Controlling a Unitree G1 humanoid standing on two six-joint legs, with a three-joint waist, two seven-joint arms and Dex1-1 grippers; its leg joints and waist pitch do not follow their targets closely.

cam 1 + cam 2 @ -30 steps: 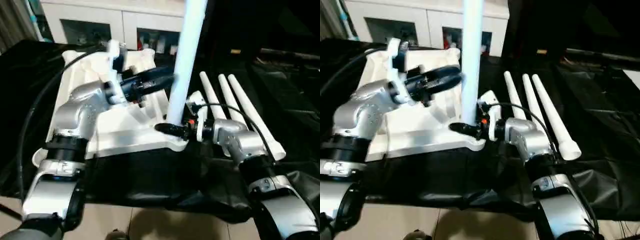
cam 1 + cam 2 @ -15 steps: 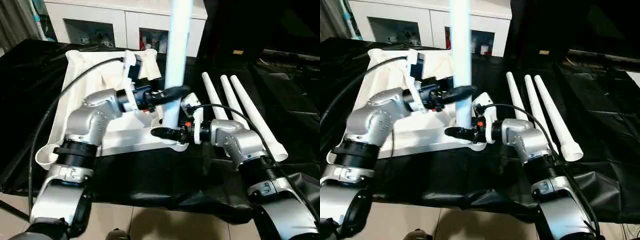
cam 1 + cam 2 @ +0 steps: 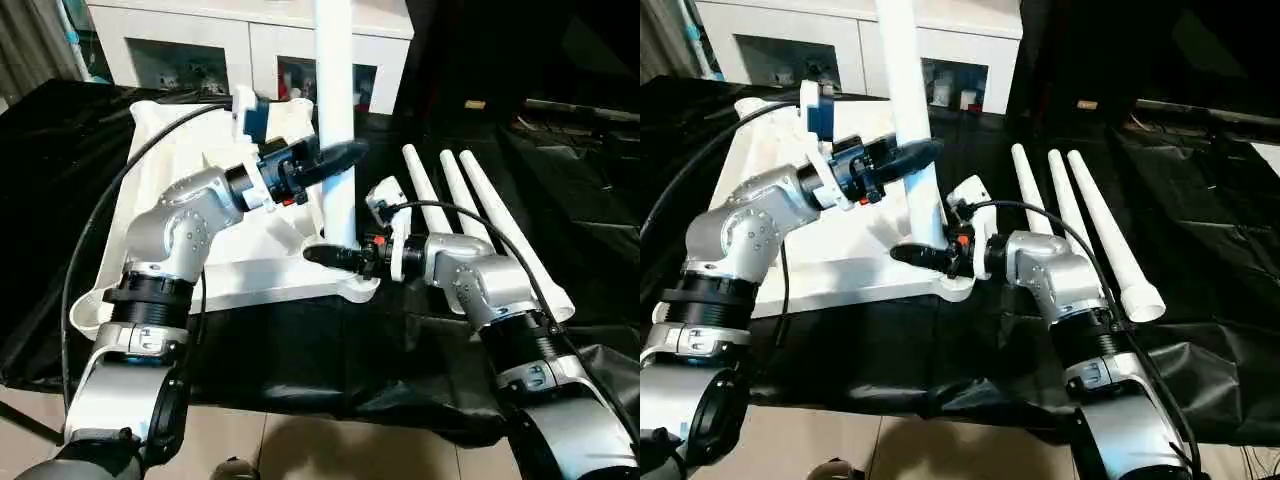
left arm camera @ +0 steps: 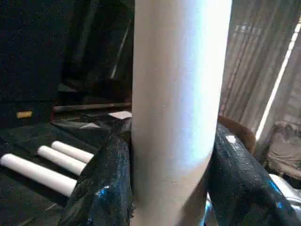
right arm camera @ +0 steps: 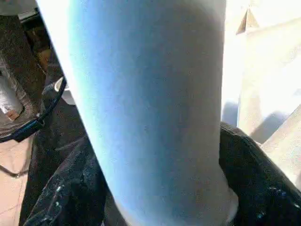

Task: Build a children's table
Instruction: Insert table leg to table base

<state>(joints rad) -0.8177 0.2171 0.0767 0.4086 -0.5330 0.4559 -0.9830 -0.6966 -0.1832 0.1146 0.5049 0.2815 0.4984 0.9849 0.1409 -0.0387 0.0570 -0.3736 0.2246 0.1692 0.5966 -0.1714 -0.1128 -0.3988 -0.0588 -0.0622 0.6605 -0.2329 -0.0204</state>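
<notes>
The children's table top (image 3: 170,140) lies white and ribbed-side up on the black-draped work table. One white leg (image 3: 334,110) stands upright in its near right corner socket (image 3: 355,285). My left gripper (image 3: 345,155) is shut on this leg partway up; in the left wrist view black fingers (image 4: 101,188) press both sides of the leg (image 4: 178,108). My right gripper (image 3: 322,256) is shut on the same leg just above the socket, with its fingers (image 5: 256,174) hugging the leg (image 5: 155,108). Three loose legs (image 3: 478,215) lie side by side to the right.
A white cabinet (image 3: 240,45) with glass doors stands behind the work table. The black drape (image 3: 300,350) hangs over the near edge, with floor (image 3: 300,450) below. A black cable (image 3: 95,220) loops from my left arm across the table top.
The leg leaned with its upper end to the right; now it stands about upright. My left gripper sits about as high as half a second ago. The right gripper stays at the base.
</notes>
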